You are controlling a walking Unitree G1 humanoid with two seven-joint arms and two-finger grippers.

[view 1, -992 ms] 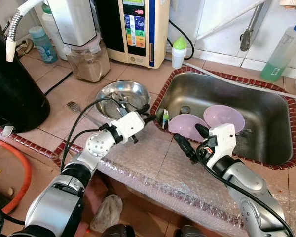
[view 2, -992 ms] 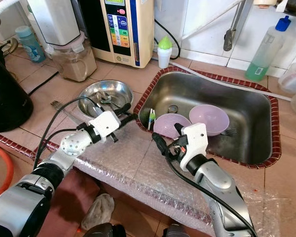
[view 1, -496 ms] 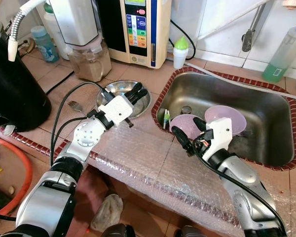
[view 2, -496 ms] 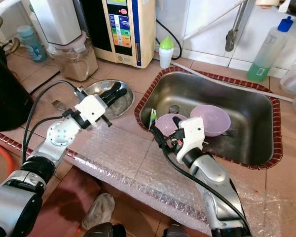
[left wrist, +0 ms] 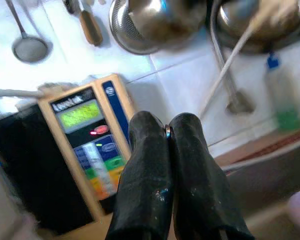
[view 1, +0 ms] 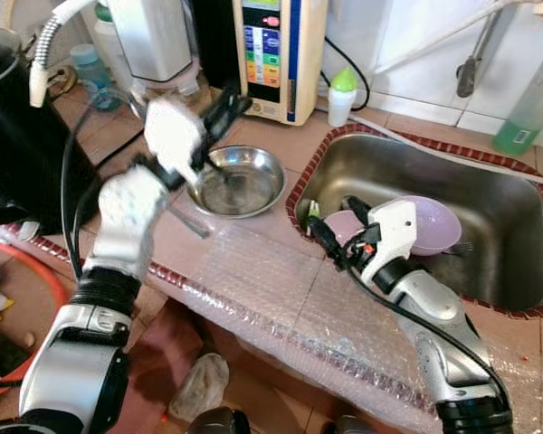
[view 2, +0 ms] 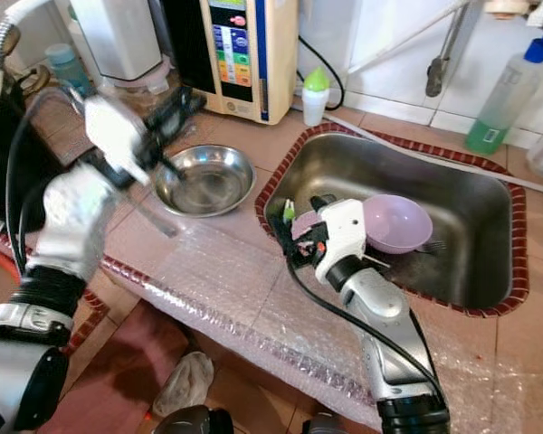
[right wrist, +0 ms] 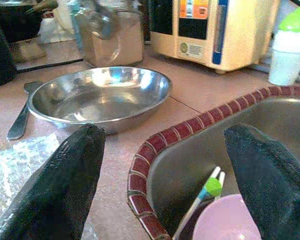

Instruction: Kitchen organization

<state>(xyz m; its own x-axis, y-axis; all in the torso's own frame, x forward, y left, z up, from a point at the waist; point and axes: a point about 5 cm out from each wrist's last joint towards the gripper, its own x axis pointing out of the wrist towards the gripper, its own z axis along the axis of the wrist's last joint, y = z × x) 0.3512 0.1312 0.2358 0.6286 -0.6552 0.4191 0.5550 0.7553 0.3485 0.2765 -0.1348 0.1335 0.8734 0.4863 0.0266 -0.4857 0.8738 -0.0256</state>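
The left gripper [view 1: 224, 101] is raised above the counter [view 1: 281, 136], its two fingers [left wrist: 145, 175] pressed together with only a thin glint of metal showing in the seam at their tips; what that metal is cannot be told. It hangs over the 11 o'clock rim of the steel bowl [view 1: 240, 179], and points toward the beige dispenser [view 1: 276, 45] at the wall. A fork [right wrist: 20, 117] lies on the counter just beside the bowl, at its 9 o'clock. At 10 o'clock from the gripper stands a jar [right wrist: 112, 35] of brown powder, and a black pot [view 1: 14, 136] sits farther out at 9 o'clock.

The right gripper [view 1: 330, 231] is spread wide and grasps nothing. It sits low at the near left corner of the sink [view 1: 489, 190], one finger [right wrist: 65, 185] over the counter and the other [right wrist: 260, 175] over the basin, with the red-tiled rim between them. Just beyond it, inside the sink, a green-tipped utensil [right wrist: 205, 197] leans against a pink bowl [right wrist: 227, 220]. A second pink bowl [view 2: 396, 222] lies at 3 o'clock from the gripper, with a fork [view 2: 425, 244] just beside it. Bubble wrap [view 1: 281, 298] covers the counter at 6 o'clock. A small white bottle with a green cap [view 1: 342, 95] stands at 12 o'clock from the sink's left end, and a green soap bottle [view 2: 502, 95] stands at 1 o'clock.
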